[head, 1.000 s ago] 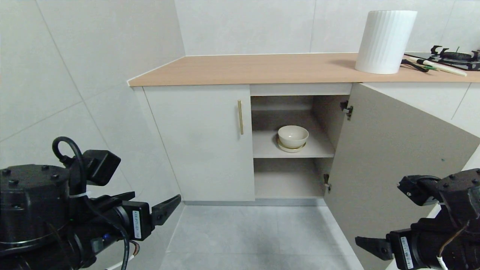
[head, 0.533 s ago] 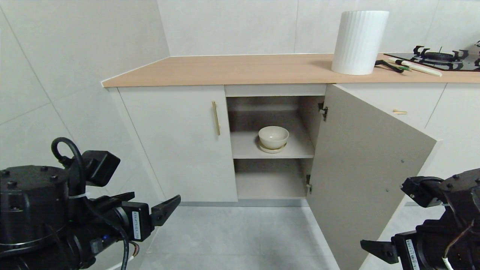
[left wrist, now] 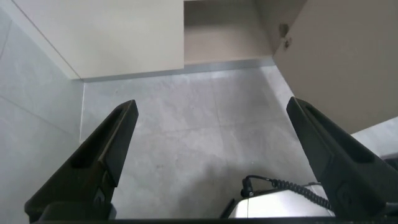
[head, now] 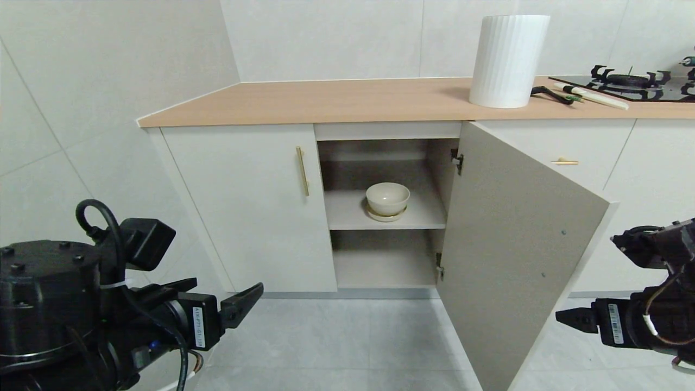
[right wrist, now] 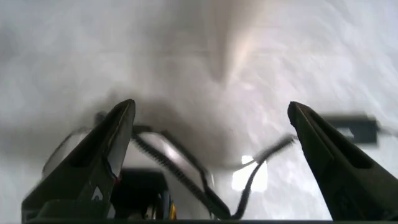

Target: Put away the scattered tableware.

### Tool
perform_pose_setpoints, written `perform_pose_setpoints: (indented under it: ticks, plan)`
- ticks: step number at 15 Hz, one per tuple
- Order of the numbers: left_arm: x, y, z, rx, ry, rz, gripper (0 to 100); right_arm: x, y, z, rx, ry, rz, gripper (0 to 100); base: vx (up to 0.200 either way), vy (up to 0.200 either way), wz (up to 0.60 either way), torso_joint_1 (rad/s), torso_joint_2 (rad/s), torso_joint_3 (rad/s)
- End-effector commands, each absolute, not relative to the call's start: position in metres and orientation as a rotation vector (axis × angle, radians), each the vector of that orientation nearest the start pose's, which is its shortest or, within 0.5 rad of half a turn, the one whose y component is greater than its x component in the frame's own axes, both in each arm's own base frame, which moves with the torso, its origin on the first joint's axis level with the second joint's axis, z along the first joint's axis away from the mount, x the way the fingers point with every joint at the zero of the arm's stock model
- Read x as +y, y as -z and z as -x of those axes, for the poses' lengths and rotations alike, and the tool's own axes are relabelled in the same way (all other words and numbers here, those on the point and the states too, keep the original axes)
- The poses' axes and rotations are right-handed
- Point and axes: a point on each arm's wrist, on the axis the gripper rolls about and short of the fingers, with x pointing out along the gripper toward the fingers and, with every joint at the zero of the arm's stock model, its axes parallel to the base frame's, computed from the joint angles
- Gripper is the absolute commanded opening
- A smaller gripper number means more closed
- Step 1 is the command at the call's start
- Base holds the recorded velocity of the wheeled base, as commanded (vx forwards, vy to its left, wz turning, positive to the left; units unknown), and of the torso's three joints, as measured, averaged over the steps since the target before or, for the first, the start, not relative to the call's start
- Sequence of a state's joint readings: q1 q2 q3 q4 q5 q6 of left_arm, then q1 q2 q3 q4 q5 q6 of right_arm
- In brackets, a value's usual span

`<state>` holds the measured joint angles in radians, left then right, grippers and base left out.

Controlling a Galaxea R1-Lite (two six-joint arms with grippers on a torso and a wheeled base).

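Note:
A cream bowl [head: 387, 196] sits on a small plate [head: 384, 217] on the middle shelf [head: 347, 212] of the open cupboard. My left gripper [head: 231, 296] hangs low at the left, well short of the cupboard, open over the floor tiles with nothing between its fingers [left wrist: 118, 143]. My right gripper [head: 567, 317] is low at the right, on the outer side of the swung-out cupboard door [head: 516, 244]. Its wrist view shows the right gripper [right wrist: 210, 109] open with wide-spread fingers holding nothing. Long utensils [head: 589, 96] lie on the wooden countertop [head: 326, 100].
A tall white ribbed cylinder [head: 507, 60] stands on the countertop beside the utensils, with a gas hob [head: 630, 84] behind them. The cupboard's left door [head: 250, 201] is closed, with a brass handle [head: 302, 170]. Grey floor tiles [head: 347, 342] lie before the cupboard.
The head camera has shifted, so the cupboard sits farther left in the picture. My right gripper has moved outward to the right. The left gripper holds its place.

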<state>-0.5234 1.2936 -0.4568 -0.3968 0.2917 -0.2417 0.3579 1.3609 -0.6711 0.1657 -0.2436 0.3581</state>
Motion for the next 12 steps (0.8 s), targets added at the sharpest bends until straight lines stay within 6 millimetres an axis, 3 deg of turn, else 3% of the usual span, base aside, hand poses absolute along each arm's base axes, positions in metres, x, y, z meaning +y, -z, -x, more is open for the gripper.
perform_pose_setpoints:
  ticks: [1, 5, 8, 12]
  plan:
    - [-0.086, -0.166, -0.162, 0.431, 0.177, 0.063, 100, 0.051, -0.173, -0.180, 0.800, 0.083, -0.109, 100, 0.000, 0.000, 0.00, 0.000, 0.00, 0.000]
    - [-0.085, -0.166, -0.163, 0.428, 0.173, 0.065, 100, 0.012, -0.187, -0.188, 0.778, 0.252, -0.122, 100, 0.000, 0.000, 0.00, 0.000, 0.00, 0.000]
    - [-0.085, -0.169, -0.166, 0.400, 0.167, 0.084, 100, -0.001, -0.192, -0.195, 0.758, 0.304, -0.154, 100, 0.000, 0.000, 0.00, 0.000, 0.00, 0.000]
    - [-0.082, -0.169, -0.171, 0.370, 0.146, 0.104, 100, -0.007, -0.166, -0.248, 0.675, 0.381, -0.309, 100, 0.000, 0.000, 0.00, 0.000, 0.00, 0.000]
